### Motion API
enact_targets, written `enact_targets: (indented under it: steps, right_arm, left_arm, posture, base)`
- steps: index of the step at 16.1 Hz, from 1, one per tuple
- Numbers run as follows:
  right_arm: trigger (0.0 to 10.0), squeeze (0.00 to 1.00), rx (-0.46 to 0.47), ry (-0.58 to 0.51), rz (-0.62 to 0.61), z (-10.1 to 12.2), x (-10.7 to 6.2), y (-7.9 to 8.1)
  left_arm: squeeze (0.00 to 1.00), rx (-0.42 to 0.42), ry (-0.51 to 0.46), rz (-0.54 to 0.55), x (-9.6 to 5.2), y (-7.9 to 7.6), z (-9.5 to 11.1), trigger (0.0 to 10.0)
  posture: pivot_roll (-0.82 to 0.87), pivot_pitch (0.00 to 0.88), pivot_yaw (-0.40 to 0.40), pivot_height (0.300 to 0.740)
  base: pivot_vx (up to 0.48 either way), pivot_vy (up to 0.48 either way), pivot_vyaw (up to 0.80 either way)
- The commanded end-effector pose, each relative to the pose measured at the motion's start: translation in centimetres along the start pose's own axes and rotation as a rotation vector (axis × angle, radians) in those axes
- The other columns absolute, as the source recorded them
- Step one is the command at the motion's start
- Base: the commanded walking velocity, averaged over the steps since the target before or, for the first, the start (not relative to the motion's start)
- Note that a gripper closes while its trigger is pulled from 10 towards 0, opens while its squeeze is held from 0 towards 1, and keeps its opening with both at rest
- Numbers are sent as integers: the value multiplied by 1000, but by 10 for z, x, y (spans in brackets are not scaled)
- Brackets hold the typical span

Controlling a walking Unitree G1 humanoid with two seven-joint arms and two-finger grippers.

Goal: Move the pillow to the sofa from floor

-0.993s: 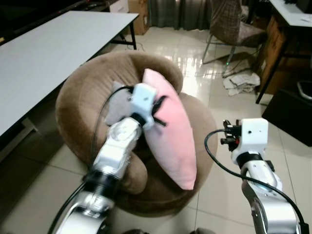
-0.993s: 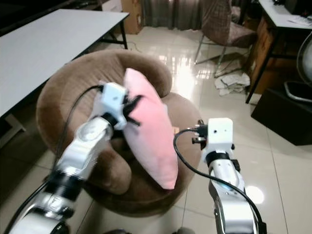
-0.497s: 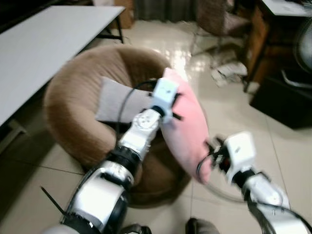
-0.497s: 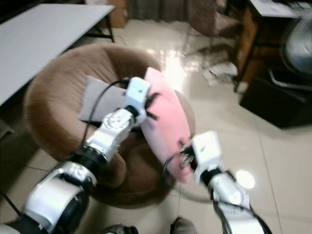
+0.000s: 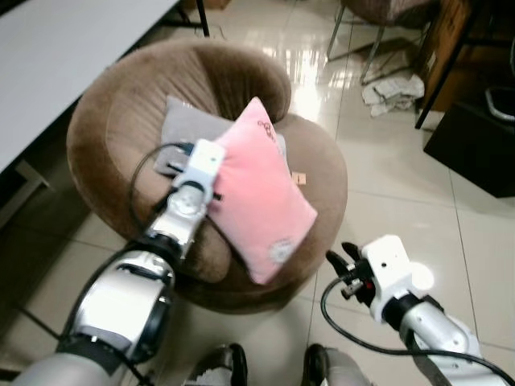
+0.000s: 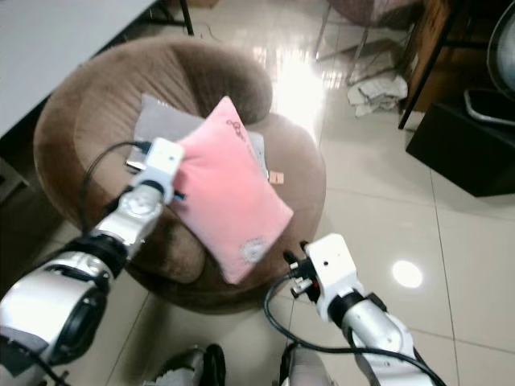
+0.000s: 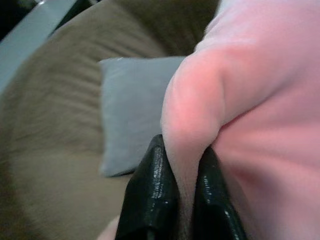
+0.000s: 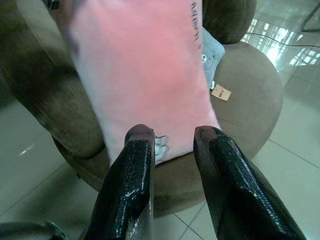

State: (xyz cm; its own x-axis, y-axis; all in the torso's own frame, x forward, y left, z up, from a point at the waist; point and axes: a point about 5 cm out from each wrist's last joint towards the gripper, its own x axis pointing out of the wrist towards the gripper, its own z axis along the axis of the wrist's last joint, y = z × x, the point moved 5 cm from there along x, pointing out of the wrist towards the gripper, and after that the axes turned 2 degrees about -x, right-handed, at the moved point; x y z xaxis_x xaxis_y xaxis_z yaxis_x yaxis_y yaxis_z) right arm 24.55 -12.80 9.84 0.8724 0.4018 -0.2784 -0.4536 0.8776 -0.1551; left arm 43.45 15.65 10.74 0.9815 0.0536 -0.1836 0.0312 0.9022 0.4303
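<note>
A pink pillow [image 5: 261, 197] lies tilted across the seat of a round brown sofa chair [image 5: 121, 121], its lower corner hanging over the front edge. My left gripper [image 5: 216, 186] is shut on the pillow's left edge; in the left wrist view its black fingers [image 7: 152, 192] pinch a fold of pink fabric [image 7: 190, 120]. My right gripper [image 5: 342, 259] hovers low in front of the sofa, to the right of the pillow's lower corner, open and holding nothing. The right wrist view has its fingers [image 8: 132, 165] spread just short of the pillow [image 8: 145, 75].
A grey cushion [image 5: 181, 129] lies on the seat under the pink pillow. A grey table [image 5: 56, 56] runs along the left. A chair's legs [image 5: 354, 44], crumpled paper [image 5: 394, 88] and a dark cabinet [image 5: 475, 145] stand at the back right. Glossy tiled floor [image 5: 386, 193] lies to the right.
The camera has tilted down. The pillow has dropped from standing on edge to lying across the seat, still in my left gripper. My right gripper has lowered and sits away from the pillow.
</note>
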Motion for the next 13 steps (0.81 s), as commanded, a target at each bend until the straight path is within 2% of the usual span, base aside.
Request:
enact_targets:
  steps: [1,4,6,8,9,10,11,12,13]
  right_arm:
    - [10000,0,12,-34,5,7,0,0]
    - [10000,0,7,-39,37,7,7,7]
    - [10000,0,4,-40,45,7,8,9]
    - [10000,0,4,-47,39,8,10,7]
    - [10000,0,8,-64,17,11,11,4]
    - [10000,0,2,-60,-30,10,11,-2]
    - [10000,0,-14,-50,-81,9,12,-8]
    - [10000,0,-24,-79,-163,13,13,-17]
    - [10000,0,-21,-91,-189,15,14,-18]
  left_arm:
    - [1000,12,-23,67,3,19,7,10000]
    - [1000,46,-14,99,3,28,3,10000]
    - [1000,51,-32,138,3,36,9,10000]
    - [1000,-3,-85,191,4,49,22,10000]
    - [529,-110,-180,270,2,66,39,10000]
    - [0,-186,-243,286,0,76,50,10000]
    - [0,-244,-273,251,0,77,55,10000]
    - [0,-340,-274,186,1,77,53,10000]
    - [0,-402,-269,108,1,70,50,10000]
  posture:
    - [-119,194,101,740]
    - [-115,190,91,740]
    - [-115,185,90,740]
    - [-115,178,93,740]
    - [-115,171,96,740]
    - [-112,161,100,740]
    - [-112,150,99,740]
    - [-108,137,101,740]
    - [-101,121,100,740]
  base:
    - [0,0,0]
    - [0,0,0]
    - [0,0,0]
    - [0,0,0]
    - [0,0,0]
    - [0,0,0]
    - [0,0,0]
    - [0,0,0]
    - [0,0,0]
